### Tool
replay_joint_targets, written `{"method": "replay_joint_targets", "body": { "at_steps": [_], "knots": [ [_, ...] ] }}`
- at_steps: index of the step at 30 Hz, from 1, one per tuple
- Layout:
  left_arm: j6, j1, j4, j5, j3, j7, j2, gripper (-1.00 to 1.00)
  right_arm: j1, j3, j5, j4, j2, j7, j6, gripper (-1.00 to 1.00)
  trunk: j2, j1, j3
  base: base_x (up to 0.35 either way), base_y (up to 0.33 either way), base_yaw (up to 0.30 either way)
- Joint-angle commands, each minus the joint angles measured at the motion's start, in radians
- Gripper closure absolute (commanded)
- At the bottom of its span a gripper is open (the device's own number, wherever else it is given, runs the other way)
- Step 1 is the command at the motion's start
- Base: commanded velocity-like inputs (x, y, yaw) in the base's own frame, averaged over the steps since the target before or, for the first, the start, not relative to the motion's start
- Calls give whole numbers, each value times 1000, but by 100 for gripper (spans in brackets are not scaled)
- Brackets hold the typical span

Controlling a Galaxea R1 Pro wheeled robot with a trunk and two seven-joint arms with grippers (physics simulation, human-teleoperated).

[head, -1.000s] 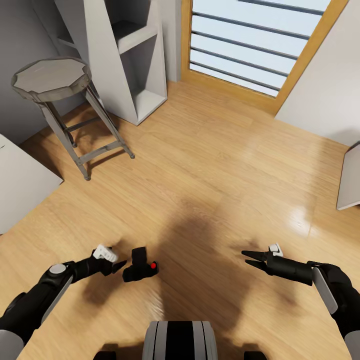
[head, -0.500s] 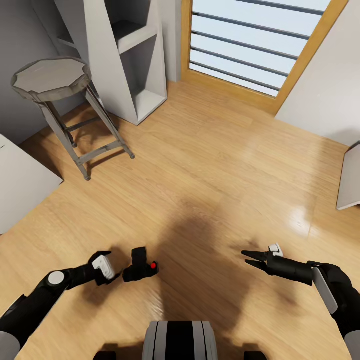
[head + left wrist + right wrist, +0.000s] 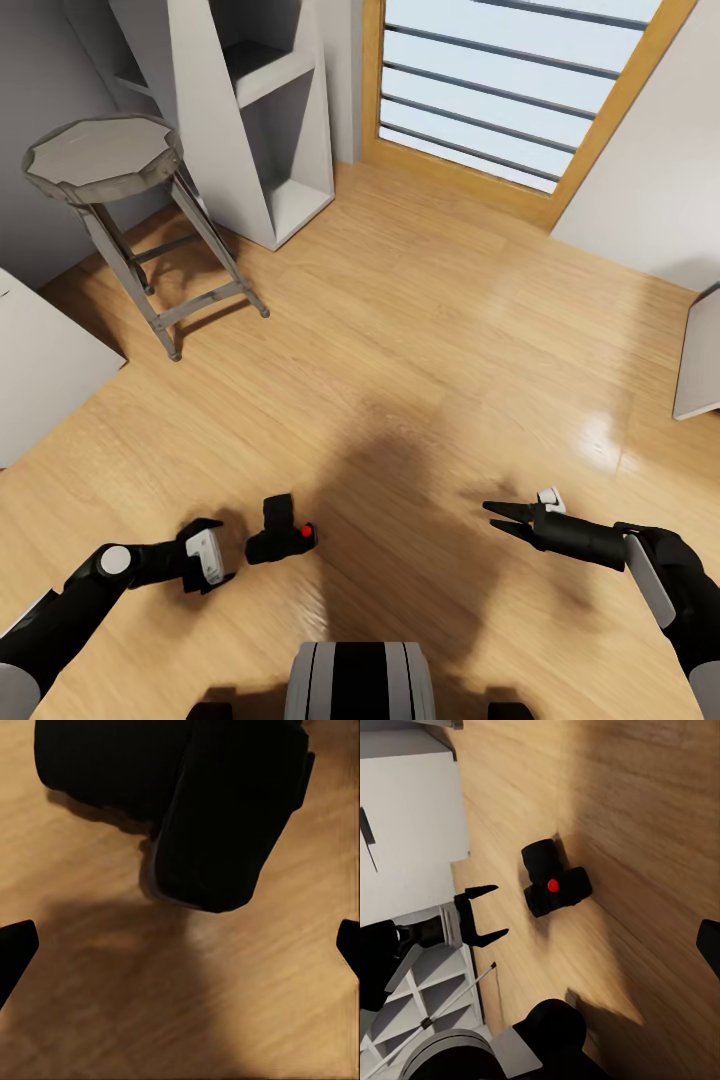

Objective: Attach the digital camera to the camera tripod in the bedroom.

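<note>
Your left gripper [image 3: 228,552] hangs low over the wood floor [image 3: 420,330] with its jaws spread wide, holding nothing and touching nothing. The camera [image 3: 279,531] lies on the floor just beside those jaws, apart from them, with its red dot [image 3: 306,531] facing up. In the left wrist view the camera [image 3: 180,802] sits just ahead of the two fingertips [image 3: 15,949], which stand at opposite edges with bare floor between them. From the right wrist view you see the left gripper [image 3: 489,915] open toward the camera [image 3: 553,880], a clear gap between them.

Your right gripper [image 3: 495,518] hovers over bare floor, well apart from the camera; its jaws are spread wide and empty.

A round grey stool [image 3: 120,200] stands beside white shelves [image 3: 250,110] in the far left corner, near a wood-framed door [image 3: 520,90]
</note>
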Motion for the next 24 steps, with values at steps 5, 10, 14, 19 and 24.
{"method": "replay_joint_targets", "body": {
  "at_steps": [5, 10, 14, 19, 24],
  "knots": [
    [-12, 0, -3, -16, 0, -52, 1, -100, 0, -1, 0, 0, 0, 3, 4, -100, 0, 0, -1, 0, 0, 0],
    [-15, -1, -3, -17, 2, -136, 0, -100, 0, -1, 0, 0, -1, 3, 4, -100, 0, 0, -1, 0, 0, 0],
    [-15, -1, -3, -16, 3, -174, -1, -100, 0, -1, -1, 0, -1, 3, 4, -100, 0, 0, -1, 0, 0, 0],
    [-14, -1, 0, -14, 6, -189, -10, -100, 0, -1, 0, 0, -1, 3, 4, -100, 0, 0, -1, 0, 0, 0],
    [-13, 0, 17, -15, 8, -170, -20, -100, 0, -1, 1, 0, -1, 3, 3, -100, 0, 0, -1, 0, 0, 0]
  ]
}}
